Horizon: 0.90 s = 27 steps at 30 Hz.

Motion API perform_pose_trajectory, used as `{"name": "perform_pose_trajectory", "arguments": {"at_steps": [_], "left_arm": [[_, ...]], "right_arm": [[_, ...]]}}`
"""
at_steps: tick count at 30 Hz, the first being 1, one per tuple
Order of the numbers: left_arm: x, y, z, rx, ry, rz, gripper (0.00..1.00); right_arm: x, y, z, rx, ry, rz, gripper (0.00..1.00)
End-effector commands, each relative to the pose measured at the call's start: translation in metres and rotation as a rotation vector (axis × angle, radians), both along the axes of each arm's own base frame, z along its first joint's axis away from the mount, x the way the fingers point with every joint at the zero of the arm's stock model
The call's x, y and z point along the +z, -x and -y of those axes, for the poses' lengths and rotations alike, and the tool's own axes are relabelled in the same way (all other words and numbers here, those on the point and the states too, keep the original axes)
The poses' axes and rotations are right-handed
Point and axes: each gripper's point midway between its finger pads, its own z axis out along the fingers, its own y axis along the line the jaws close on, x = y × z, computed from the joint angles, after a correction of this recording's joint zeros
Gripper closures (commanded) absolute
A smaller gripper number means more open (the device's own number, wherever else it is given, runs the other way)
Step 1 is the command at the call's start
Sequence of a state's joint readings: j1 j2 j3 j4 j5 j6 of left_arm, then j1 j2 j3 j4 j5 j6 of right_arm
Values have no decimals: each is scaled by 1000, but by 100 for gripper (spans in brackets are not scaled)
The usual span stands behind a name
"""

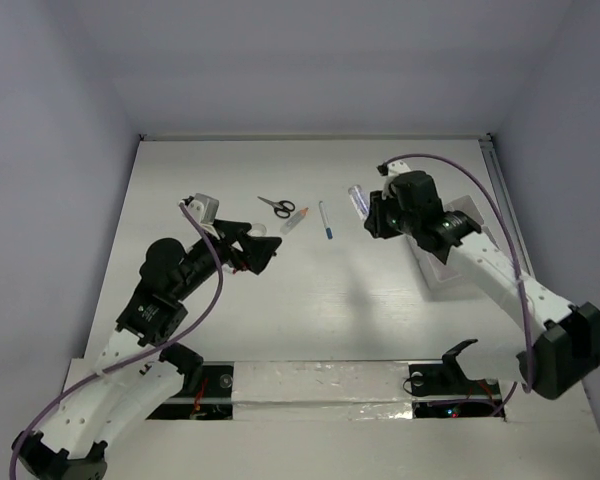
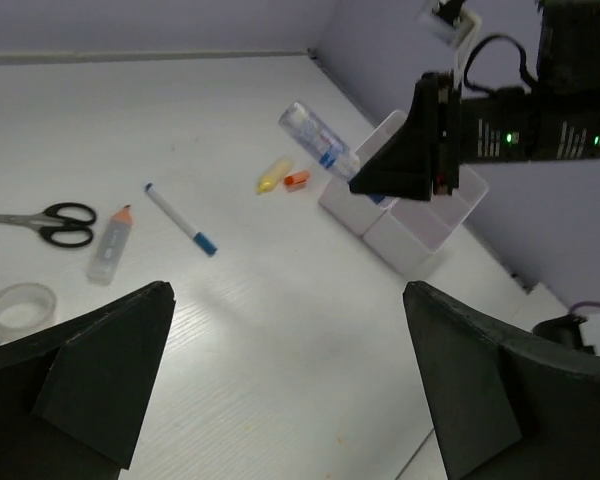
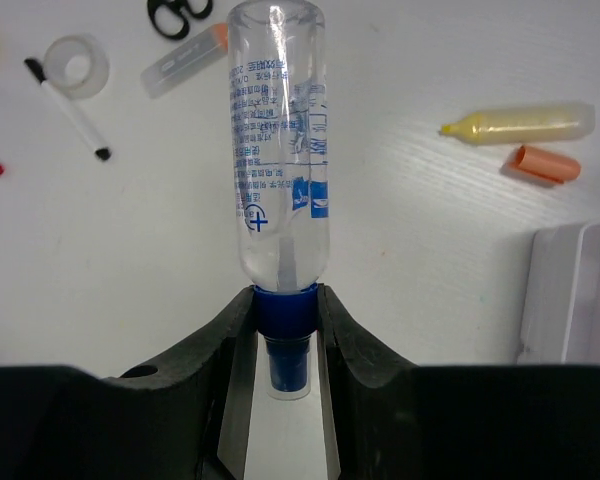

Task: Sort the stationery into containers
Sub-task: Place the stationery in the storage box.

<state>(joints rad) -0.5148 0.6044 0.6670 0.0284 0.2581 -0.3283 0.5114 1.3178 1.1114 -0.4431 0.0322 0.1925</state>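
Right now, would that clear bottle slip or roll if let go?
Probably light: the bottle looks thin, clear plastic. It may wobble or slip, since the right gripper pinches only its blue cap. Its round body would likely roll on the table.

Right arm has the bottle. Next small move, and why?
Probably swing the right gripper sideways toward the containers, then lower. It is shut on the clear bottle at its blue cap, and the bottle looks lifted off the table. In the right wrist view the containers sit off to the right, not under the bottle, so releasing now would likely miss.
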Motion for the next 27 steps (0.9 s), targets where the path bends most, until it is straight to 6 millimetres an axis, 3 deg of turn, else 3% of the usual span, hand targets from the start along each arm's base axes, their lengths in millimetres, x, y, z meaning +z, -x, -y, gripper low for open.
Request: {"name": "perform_pose_trajectory", "arguments": {"at_steps": [1,6,7,9,10,11,19,21,22,27], "left_arm": [[52,2,16,-66,222,39,1],[51,-9,57,-191,411,-93,1],[36,-11,75,-219,399,-144,1],[37,-16,90,-214,404,-155,9],[28,-22,102,-217,383,-171,10],[35,-17,114,-243,383,-160,12],[3,-61,144,-165,301,-187,12],[8,-57,157,-226,329,-185,11],[-3,-61,163,-230,319,-207,11],[-16,-71,175,-238,315,-222,15]], "right_arm": [[1,48,-5,99,-81,-97,95],[18,79,-11,176,-185,-94,96],[23,86,-15,206,-213,-91,96],[24,90,-18,226,-238,-90,97],[25,94,-21,246,-247,-92,97],[26,95,-22,254,-252,-88,97],[27,103,-27,300,-276,-94,97],[24,104,-28,309,-277,-103,97],[23,104,-29,309,-276,-108,97],[23,104,-29,318,-275,-108,97]]}}
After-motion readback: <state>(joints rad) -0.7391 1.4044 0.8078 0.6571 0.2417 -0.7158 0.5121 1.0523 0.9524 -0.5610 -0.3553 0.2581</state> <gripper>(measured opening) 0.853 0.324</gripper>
